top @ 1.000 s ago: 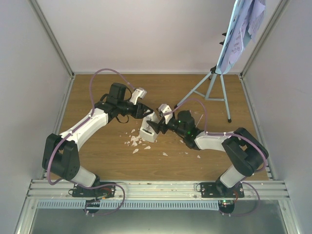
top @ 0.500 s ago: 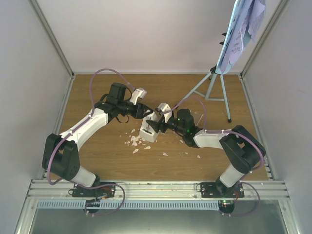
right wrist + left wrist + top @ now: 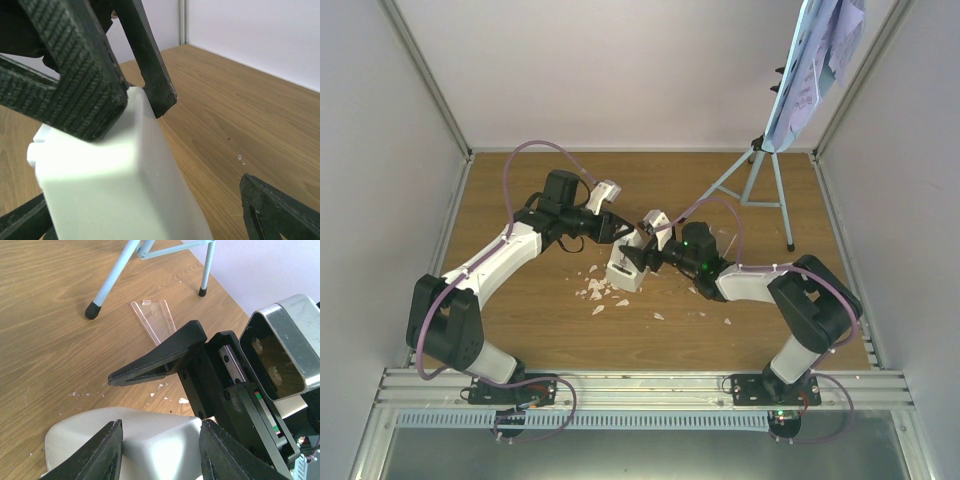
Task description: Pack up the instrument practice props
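The small white pyramid metronome (image 3: 623,271) stands on the wooden table between both grippers. My left gripper (image 3: 626,235) comes from the left, and in the left wrist view (image 3: 160,452) its jaws press on both sides of the metronome's (image 3: 135,440) upper part. My right gripper (image 3: 638,259) is open, with its wide-apart fingers on either side of the metronome (image 3: 115,190) in the right wrist view. The clear tapered cover (image 3: 155,322) lies flat on the table. The pale-blue music stand (image 3: 760,180) stands at the back right, and its tray holds the sheet music (image 3: 812,70).
Small white crumbs (image 3: 595,292) are scattered in front of the metronome. White walls and metal posts enclose the table on three sides. A stand foot (image 3: 91,311) rests close to the clear cover.
My right arm has edged a little to the left, bringing its open fingers closer around the metronome. The left arm and the metronome have stayed in place.
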Robot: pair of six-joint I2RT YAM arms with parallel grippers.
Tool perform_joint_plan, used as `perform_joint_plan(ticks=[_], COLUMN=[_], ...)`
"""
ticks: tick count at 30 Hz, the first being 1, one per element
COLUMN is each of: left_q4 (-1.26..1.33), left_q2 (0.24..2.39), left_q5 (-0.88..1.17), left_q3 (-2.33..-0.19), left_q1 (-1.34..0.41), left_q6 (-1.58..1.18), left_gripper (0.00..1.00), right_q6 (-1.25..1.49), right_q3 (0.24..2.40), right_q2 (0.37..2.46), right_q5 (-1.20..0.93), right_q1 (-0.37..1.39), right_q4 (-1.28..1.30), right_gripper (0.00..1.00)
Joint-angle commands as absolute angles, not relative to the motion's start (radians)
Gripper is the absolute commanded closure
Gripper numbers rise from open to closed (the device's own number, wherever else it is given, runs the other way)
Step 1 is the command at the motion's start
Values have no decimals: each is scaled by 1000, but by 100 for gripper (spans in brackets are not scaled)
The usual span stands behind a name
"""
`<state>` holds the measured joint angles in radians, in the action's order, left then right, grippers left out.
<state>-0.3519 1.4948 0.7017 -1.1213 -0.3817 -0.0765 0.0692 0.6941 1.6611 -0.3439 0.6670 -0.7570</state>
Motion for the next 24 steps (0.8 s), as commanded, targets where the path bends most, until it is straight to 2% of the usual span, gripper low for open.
perform_joint_plan(ticks=[1, 24], left_q4=[-350, -351], left_q2=[1465, 1467], left_q5=[702, 697], left_q3=[-1117, -1117], left_q1=[-387, -386], left_q6=[-58, -58], left_gripper=[55, 55], right_q6=[86, 70], right_q3=[714, 753], right_q2=[1683, 1691], right_q5=[-318, -314], right_q1=[645, 643], right_q4=[-743, -707], right_gripper=[14, 7])
